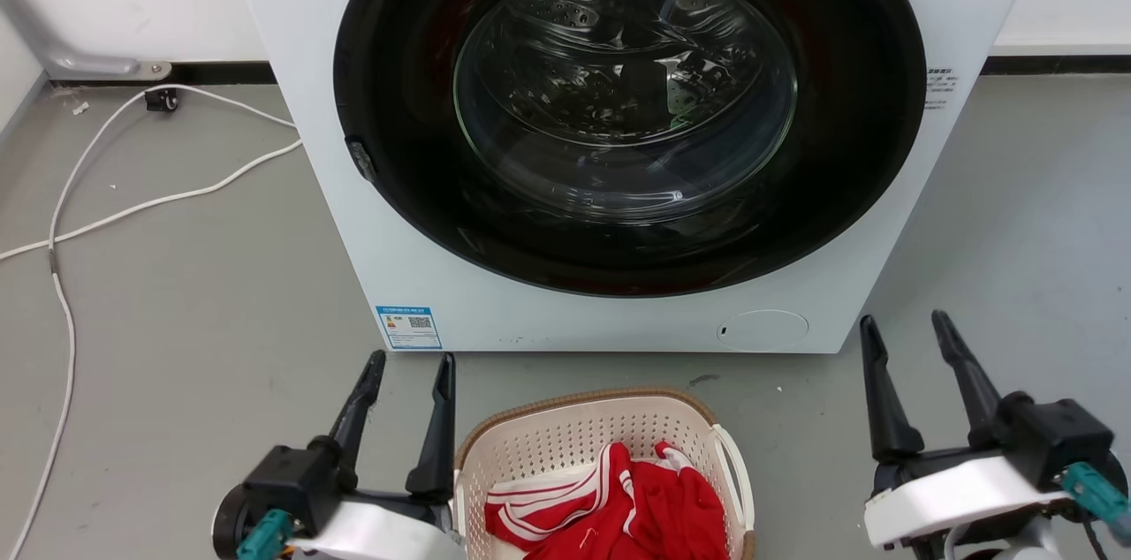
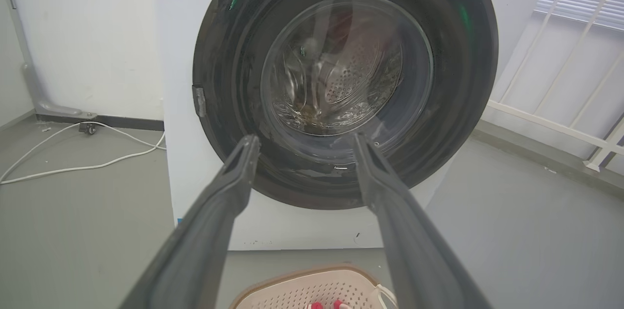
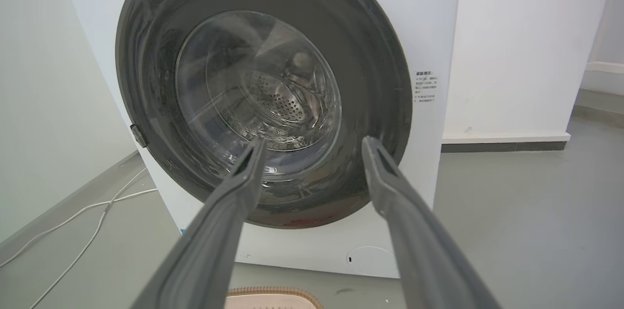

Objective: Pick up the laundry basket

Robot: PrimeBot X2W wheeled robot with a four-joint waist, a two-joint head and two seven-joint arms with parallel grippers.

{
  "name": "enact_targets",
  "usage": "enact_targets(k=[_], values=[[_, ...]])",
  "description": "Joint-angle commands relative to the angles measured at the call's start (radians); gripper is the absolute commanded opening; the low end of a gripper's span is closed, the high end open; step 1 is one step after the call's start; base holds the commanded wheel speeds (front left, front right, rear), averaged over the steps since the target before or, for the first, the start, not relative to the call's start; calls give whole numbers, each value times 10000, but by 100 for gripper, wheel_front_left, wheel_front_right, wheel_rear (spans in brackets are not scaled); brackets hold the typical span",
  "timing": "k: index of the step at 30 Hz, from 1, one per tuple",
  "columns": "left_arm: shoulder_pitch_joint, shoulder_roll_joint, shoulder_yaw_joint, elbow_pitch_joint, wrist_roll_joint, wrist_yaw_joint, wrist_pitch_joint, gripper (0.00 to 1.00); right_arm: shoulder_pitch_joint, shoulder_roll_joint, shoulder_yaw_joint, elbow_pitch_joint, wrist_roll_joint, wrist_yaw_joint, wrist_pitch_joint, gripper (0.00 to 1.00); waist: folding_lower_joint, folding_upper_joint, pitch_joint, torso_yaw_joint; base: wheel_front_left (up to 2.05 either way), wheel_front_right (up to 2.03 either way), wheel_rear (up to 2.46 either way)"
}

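left hand spread, just left of laundry basket

Cream perforated plastic laundry basket w/ brown woven rim: near part cut off at bottom edge.
Red-and-white cloth inside also cropped; blue label on white washing machine too small to read.

Left claw and right claw (both spread) point forward

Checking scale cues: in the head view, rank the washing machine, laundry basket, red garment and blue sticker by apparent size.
1. washing machine
2. laundry basket, partly out of frame
3. red garment, likewise
4. blue sticker
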Motion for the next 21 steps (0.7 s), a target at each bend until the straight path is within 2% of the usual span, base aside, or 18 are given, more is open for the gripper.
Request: enact_targets(k=[1,12,18,21], values=[[75,43,-71,5,343,-10,-120,100,96,-13,48,42,-334,11,22,100,0,0,-15,-5,0,0,0],[164,24,-327,-7,1283,77,-350,100,165,-11,210,63,-1534,10,-106,100,0,0,-32,4,0,0,0],[384,-240,2,126,928,-38,-442,100,204,-8,237,38,-1696,11,-241,100,0,0,-49,1,0,0,0],[560,-445,367,476,695,-213,-524,100,260,-7,199,165,-1373,11,-333,100,0,0,-70,-3,0,0,0]])
